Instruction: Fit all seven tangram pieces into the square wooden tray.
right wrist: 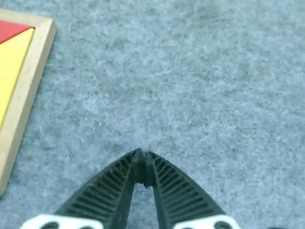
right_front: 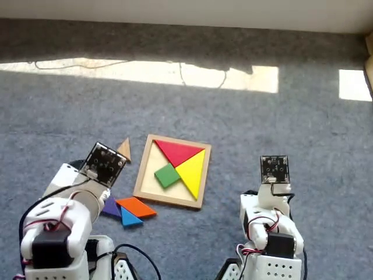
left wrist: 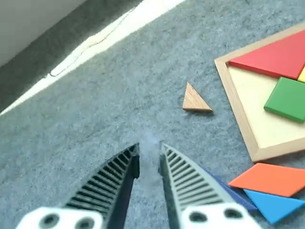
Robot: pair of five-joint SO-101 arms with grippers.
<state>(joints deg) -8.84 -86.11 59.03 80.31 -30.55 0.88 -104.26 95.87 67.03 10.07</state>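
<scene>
Your stock, by colour:
- tray [right_front: 148,172]: pale bare wood
- in the tray: red triangle [right_front: 175,150], yellow triangle [right_front: 194,169], green square [right_front: 167,175]
- beside the tray: orange parallelogram [right_front: 136,206], blue triangle [right_front: 129,218], purple piece [right_front: 111,206], plain wood-tone triangle [right_front: 124,149]
- carpet [right_front: 291,116]: mottled blue-grey

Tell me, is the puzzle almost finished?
Not yet. Done: the red triangle, yellow triangle and green square lie in the tray. In hand: nothing; the left gripper is open and empty, the right gripper shut on nothing. To do: the wooden triangle, purple piece, orange piece and blue triangle lie on the carpet.
</scene>
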